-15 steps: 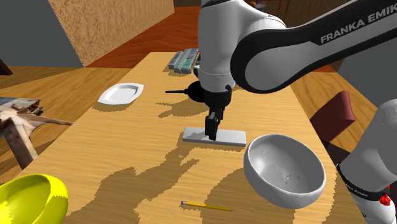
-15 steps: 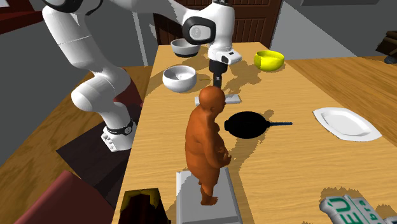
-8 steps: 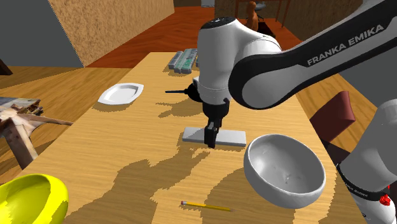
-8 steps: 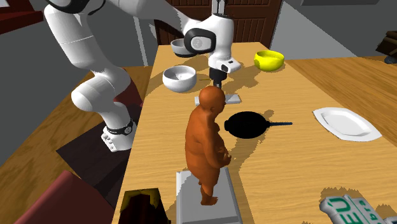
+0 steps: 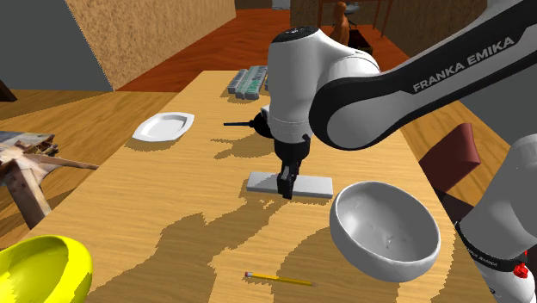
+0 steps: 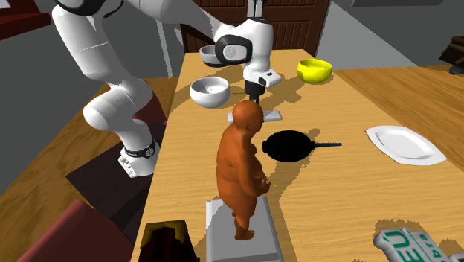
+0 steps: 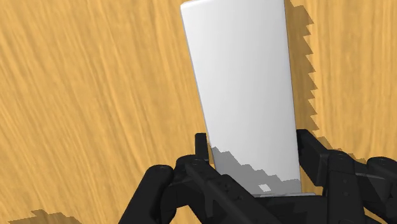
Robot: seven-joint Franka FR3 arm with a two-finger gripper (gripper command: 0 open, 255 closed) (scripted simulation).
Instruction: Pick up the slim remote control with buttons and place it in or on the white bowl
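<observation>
One thing matters here: how the remote (image 5: 311, 185) sits relative to the white bowl (image 5: 379, 232). It lies flat on the wooden table (image 5: 172, 198) just beside the bowl, off the bowl's rim toward the shoulder view's left. Its long axis runs roughly toward the bowl, so one short end is near the rim and the other points away. It's drawn as a plain pale grey slab; I can't make out any buttons.

The gripper (image 5: 286, 188) comes straight down on it. In the wrist view the two black fingers (image 7: 201, 149) sit against the remote's (image 7: 245, 83) two long edges, so I'd call it clamped across the narrow width. The slab isn't lifted yet. The grip looks roughly centred, with similar lengths running out past the gripper (image 7: 251, 143) on each side.

My guess at what's next is a lift, then a short carry along the remote's own long axis to get over the bowl. With that roughly centred hold, neither end is a long free end, and it's the end nearer the bowl that reaches the rim first.
</observation>
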